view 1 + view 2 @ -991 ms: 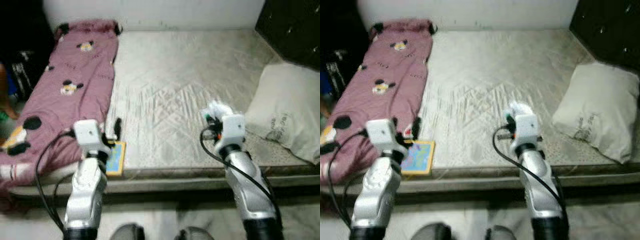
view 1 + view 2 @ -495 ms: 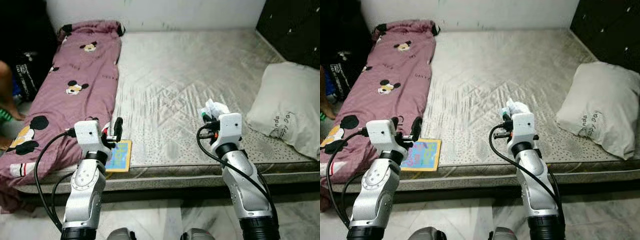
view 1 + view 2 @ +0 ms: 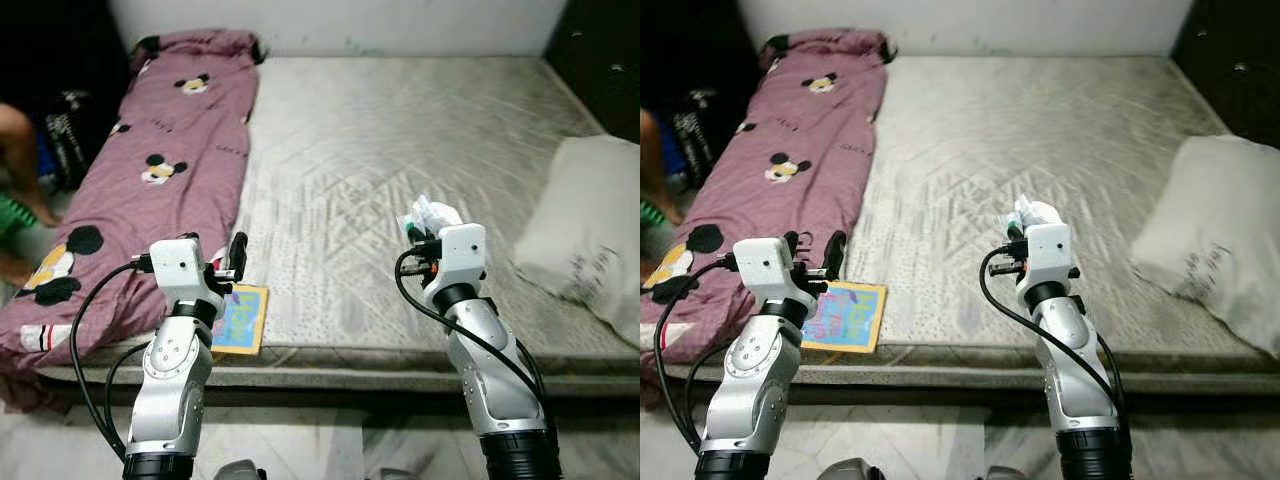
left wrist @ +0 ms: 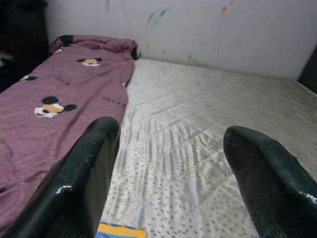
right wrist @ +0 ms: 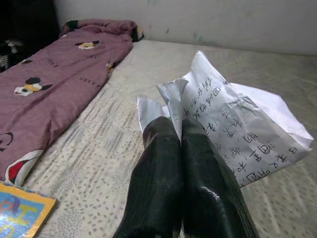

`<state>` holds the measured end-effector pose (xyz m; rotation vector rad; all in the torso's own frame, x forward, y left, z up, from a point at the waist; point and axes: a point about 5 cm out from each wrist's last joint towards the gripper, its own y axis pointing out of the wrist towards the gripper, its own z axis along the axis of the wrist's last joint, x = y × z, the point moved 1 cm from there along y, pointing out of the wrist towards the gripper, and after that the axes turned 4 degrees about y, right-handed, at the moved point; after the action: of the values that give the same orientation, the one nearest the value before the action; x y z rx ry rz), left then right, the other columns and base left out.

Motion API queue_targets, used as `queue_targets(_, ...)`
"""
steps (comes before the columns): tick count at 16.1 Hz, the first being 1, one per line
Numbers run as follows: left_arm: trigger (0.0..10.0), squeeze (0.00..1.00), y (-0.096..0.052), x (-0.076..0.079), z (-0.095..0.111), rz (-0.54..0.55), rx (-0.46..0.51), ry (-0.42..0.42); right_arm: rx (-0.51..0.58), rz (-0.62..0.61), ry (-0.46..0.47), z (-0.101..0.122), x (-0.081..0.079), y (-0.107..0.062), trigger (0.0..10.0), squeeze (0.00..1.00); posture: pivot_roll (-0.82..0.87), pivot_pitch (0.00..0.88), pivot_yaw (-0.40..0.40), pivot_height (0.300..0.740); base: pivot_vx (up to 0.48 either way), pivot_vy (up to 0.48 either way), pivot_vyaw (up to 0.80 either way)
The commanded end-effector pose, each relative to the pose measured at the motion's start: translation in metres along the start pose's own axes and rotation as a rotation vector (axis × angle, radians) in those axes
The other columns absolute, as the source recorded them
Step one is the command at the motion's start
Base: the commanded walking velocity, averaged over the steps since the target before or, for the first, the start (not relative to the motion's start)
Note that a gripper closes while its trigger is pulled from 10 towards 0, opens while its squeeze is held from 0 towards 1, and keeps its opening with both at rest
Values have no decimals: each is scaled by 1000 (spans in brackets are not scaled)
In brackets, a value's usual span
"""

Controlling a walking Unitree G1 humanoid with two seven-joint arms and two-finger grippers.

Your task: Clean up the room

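Over the near edge of the bare grey quilted mattress (image 3: pixel 400 150), both silver arms reach forward. Right pincer (image 5: pixel 181 131) has its black fingers pressed together, clamped on a crumpled white sheet of paper with handwriting (image 5: pixel 233 134); paper sticks up past the fingertips, held above the mattress, writing too small to read. From the head camera the paper (image 3: pixel 432 214) is mostly hidden behind the wrist housing. Left pincer (image 4: pixel 168 134) hangs with fingers well apart, nothing between them, above the mattress near its front left part. Just beside it, a thin colourful book with yellow border (image 3: pixel 241 316) lies flat at the mattress edge, partly covered by the left arm; cover print unreadable. Maroon blanket with cartoon mouse prints (image 3: pixel 150 170) runs along the left side of the mattress to the white wall. White pillow (image 3: pixel 590 240) at the right, cut off by the frame edge. Part of a person's leg (image 3: pixel 20 160) shows at far left, rest cut off in a dark area.
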<state>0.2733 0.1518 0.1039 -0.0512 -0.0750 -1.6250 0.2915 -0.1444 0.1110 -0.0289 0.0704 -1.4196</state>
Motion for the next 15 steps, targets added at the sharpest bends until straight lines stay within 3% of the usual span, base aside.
queue_targets(1, 10000, 0, 1, -1, 2, -1, 8, 0, 4, -8, -6, 1, 2, 1, 10000, 0, -92, 0, 25, 740, 337, 0, 0)
queue_targets(6, 10000, 0, 2, -2, 2, -2, 4, 2, 0, -17, -20, -1, 5, 0, 10000, 0, -94, 0, 28, 740, 327, 0, 0)
queue_targets(12, 10000, 0, 3, -5, -3, 41, -27, -20, -11, -22, -10, -5, 6, 0, 10000, 0, -90, 0, 28, 740, 0, 0, 0)
queue_targets(15, 10000, 0, 3, -4, -3, 38, -29, -19, -9, -17, -15, -5, 6, 0, 10000, 0, -92, 0, 26, 740, 0, 480, 0)
